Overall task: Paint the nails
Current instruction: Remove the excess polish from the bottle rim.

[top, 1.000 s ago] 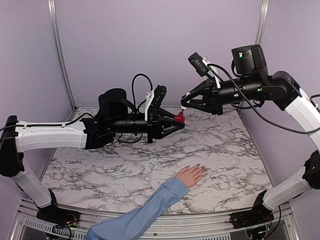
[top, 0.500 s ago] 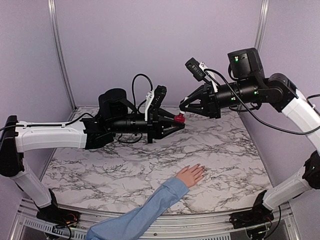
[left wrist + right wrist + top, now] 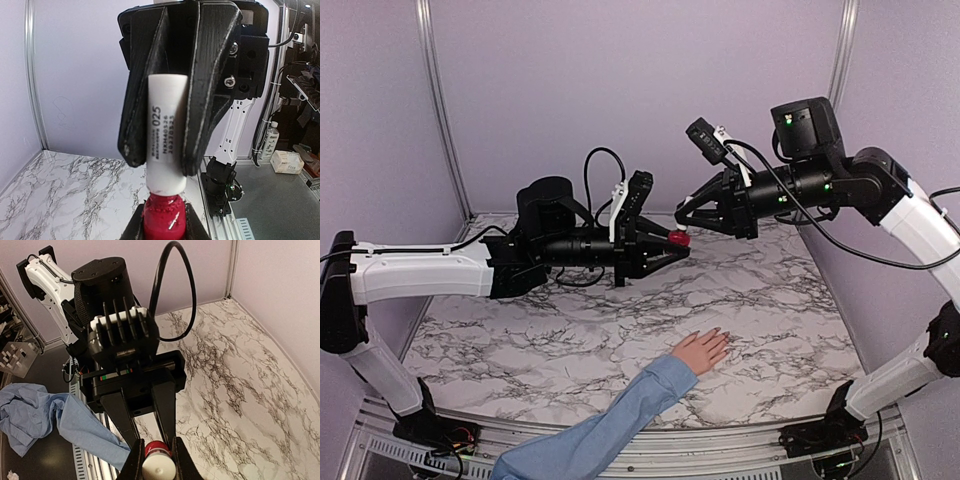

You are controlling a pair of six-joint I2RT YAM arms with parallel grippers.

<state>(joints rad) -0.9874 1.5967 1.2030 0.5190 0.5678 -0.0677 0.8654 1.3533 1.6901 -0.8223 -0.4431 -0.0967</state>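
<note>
— Start at the near edge. Has anything shifted there?

— No. The hand [image 3: 702,350] lies just where it lay a second ago, flat on the marble table [image 3: 520,340], near its near edge and right of the middle. The light blue sleeve [image 3: 610,428] runs back over that edge.

— And the nails [image 3: 721,337]?

— They are at the fingertips, which point toward the far right corner. They are tiny and pinkish, hardly distinct from the skin. From above I cannot tell whether any carries polish.

— Farther in?

— The left gripper [image 3: 676,243] hangs above the table's middle, well apart from the hand. It has not moved, and its jaws are clamped on the red bottle [image 3: 162,222].

— And the right one?

— That is the change. The right gripper [image 3: 680,214] has crept a little to the left, and the arm behind it has swung the same way and settled lower. Its fingers are pinched narrow on the white cap [image 3: 166,145], which has "025" printed along its side.

— Is the cap off?

— It sits end-on against the bottle's top, touching it. Whether it has come loose, I cannot tell.
</note>
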